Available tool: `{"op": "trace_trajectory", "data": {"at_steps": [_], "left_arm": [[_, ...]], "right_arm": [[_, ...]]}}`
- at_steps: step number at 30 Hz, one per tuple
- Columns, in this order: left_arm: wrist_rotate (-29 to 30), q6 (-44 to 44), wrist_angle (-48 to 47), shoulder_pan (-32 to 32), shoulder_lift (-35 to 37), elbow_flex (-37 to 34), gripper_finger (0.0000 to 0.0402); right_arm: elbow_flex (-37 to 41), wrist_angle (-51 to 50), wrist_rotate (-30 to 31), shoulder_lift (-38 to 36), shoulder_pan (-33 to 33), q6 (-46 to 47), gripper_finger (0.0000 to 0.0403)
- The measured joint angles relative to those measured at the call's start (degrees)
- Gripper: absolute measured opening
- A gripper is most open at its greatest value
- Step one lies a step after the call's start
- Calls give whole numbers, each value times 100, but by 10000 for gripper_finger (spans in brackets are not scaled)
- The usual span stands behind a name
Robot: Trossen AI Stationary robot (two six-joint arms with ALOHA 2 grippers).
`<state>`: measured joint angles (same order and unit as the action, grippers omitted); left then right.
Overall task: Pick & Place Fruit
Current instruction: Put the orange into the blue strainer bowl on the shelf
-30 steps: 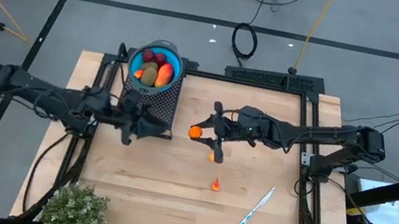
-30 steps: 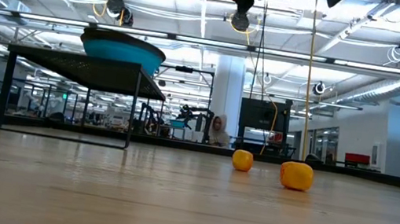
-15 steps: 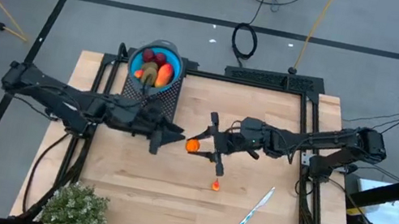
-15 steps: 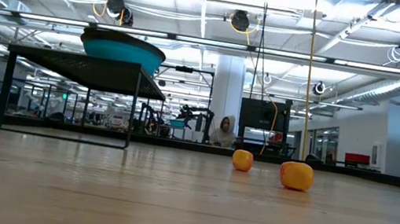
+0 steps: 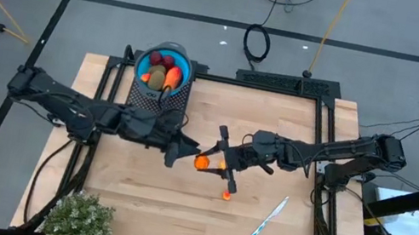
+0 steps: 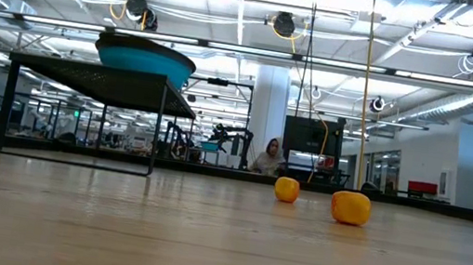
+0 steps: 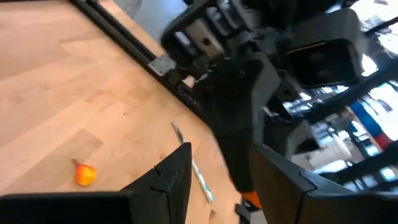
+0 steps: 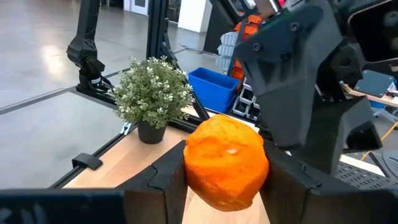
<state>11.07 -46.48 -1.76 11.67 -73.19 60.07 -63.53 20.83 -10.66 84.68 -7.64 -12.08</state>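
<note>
Change: both grippers now meet over the table's middle; a second ago the left one hung farther back, beside the rack.
Writing: none readable.
Right gripper (image 5: 210, 163): fingers clamped on an orange fruit (image 8: 226, 161), held above the board.
Left gripper (image 5: 185, 148): fingers part-spread, nothing between them, just left of the held fruit, facing it.
Arms: both stretched inward, high and level.
Blue bowl (image 5: 143, 60): on the rack (image 5: 161, 105) at far left, holding several fruits.
Small orange bit (image 5: 226, 195): on the table (image 5: 127, 190), near of the grippers.
Knife (image 5: 266, 220): near right.
Plant (image 5: 77, 220): near-left corner.
</note>
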Motion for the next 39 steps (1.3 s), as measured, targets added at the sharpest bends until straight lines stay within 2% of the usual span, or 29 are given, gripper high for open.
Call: {"op": "trace_trajectory", "data": {"at_steps": [3,13,26,32,39], "left_arm": [[-235,205,70,-1,2,0,157],[-321,634,252,-7,3,-4,159],[-387,673,373,-40,-110,-11,249],[-520,678,460,-28,-109,-11,267],[-527,635,562,-17,-354,-10,269]], "right_arm": [[0,4,-1,0,0,0,155],[0,14,23,0,2,-82,156],[-3,37,335,4,16,-125,157],[-7,120,343,2,20,-127,155],[-7,321,476,4,22,-122,156]]}}
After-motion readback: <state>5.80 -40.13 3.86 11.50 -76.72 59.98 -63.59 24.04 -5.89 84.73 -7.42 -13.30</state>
